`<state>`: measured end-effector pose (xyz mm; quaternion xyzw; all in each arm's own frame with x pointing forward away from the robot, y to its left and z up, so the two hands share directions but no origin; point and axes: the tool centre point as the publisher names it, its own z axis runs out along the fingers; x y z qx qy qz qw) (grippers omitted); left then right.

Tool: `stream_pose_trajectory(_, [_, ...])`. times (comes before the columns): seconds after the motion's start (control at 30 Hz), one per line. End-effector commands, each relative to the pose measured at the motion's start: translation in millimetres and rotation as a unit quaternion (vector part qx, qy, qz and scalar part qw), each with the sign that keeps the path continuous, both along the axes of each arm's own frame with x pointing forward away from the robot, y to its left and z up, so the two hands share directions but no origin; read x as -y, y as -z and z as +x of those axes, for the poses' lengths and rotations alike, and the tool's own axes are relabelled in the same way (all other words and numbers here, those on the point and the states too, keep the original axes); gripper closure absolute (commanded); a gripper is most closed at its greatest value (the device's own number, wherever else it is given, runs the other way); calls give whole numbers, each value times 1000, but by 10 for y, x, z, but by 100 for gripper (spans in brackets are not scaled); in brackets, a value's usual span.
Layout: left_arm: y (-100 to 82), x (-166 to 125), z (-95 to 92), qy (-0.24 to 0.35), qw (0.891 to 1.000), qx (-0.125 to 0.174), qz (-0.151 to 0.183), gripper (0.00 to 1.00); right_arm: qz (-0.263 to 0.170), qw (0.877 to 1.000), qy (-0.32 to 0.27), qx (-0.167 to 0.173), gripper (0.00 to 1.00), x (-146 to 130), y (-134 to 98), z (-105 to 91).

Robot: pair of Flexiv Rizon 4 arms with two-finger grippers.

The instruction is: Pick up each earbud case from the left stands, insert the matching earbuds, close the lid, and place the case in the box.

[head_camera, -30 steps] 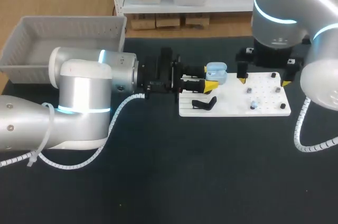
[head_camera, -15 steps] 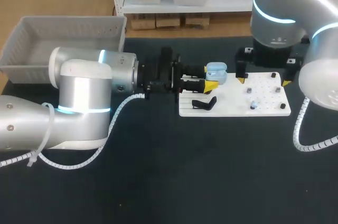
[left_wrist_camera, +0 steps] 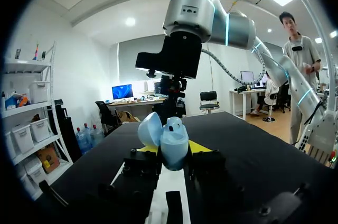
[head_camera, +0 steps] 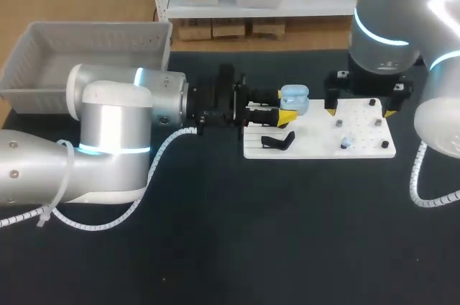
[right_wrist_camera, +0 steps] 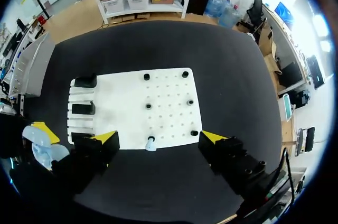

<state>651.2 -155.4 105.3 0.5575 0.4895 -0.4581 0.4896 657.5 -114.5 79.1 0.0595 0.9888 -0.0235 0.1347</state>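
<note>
One grey box [head_camera: 86,39] sits at the table's far left corner, well apart from the pale blue earbud case [head_camera: 293,98]. My left gripper [head_camera: 286,105] reaches level over the black table [head_camera: 215,233] and clenches that case, its lid flipped open, at the white board's [head_camera: 366,129] left edge. My right gripper [head_camera: 359,112] hangs pointing down over the board, fingers spread wide, with a small earbud [head_camera: 346,142] on the board below them.
</note>
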Motion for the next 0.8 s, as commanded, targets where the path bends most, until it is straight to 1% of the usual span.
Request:
stream_pose_trajectory(0.03, [9,1,-16,-3,1000,2,-2,100,9,1000,-5,-4,0,35,-14,-100])
stream_pose_trajectory(0.2, [9,1,-16,-3,1000,2,-2,100,12,1000,-15,-2,0,-32,6,-227])
stream_pose_trajectory(0.23, [9,1,-16,-3,1000,2,-2,100,12,1000,-16,-2,10,-38,24,-239])
stream_pose_trajectory(0.27, [9,1,-16,-3,1000,2,-2,100,13,1000,-16,-3,18,-42,47,-247])
stream_pose_trajectory(0.3, [9,1,-16,-3,1000,2,-2,100,13,1000,-17,-4,20,-46,61,-254])
stream_pose_trajectory(0.37, [9,1,-16,-3,1000,2,-2,100,13,1000,-17,-4,34,-46,83,-257])
stream_pose_trajectory(0.43, [9,1,-16,-3,1000,2,-2,100,13,1000,-14,2,35,-45,91,-262])
stream_pose_trajectory(0.5, [9,1,-16,-3,1000,2,-2,100,14,1000,-7,3,45,-32,132,-243])
stream_pose_trajectory(0.57, [9,1,-16,-3,1000,2,-2,100,10,1000,0,-1,50,-28,182,-227])
stream_pose_trajectory(0.7, [9,1,-16,-3,1000,2,-2,100,8,1000,8,-4,53,-48,228,-213])
stream_pose_trajectory(0.8, [9,1,-16,-3,1000,2,-2,100,9,1000,14,-6,60,-82,264,-201])
